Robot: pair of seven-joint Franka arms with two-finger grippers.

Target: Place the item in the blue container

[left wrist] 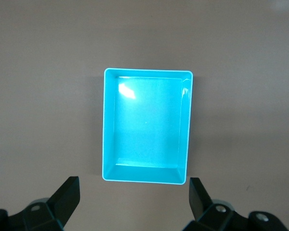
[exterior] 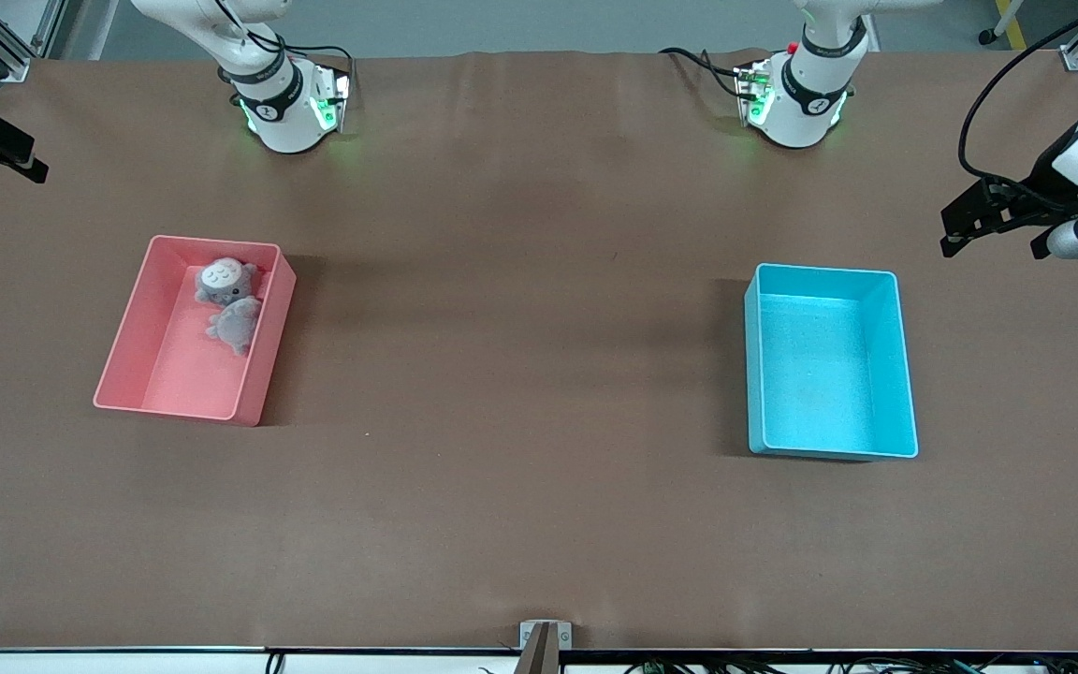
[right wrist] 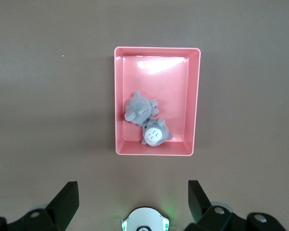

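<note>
We see two grey plush toys (exterior: 228, 304) lying in the pink bin (exterior: 132, 351) toward the right arm's end of the surface (exterior: 520, 393), touching each other and crowded into the bin's end nearer the robots' bases. The blue container (exterior: 904, 374) sits empty toward the left arm's end, well apart from the pink bin, at about three o'clock from it in the front view.

The right gripper (right wrist: 130, 204) hangs spread wide and empty above the pink bin, so we judge the right arm the better placed for the pick. In its wrist view the toys lie at twelve o'clock from the gripper.

The left gripper (left wrist: 135, 202), likewise spread and empty, waits over the blue container.
</note>
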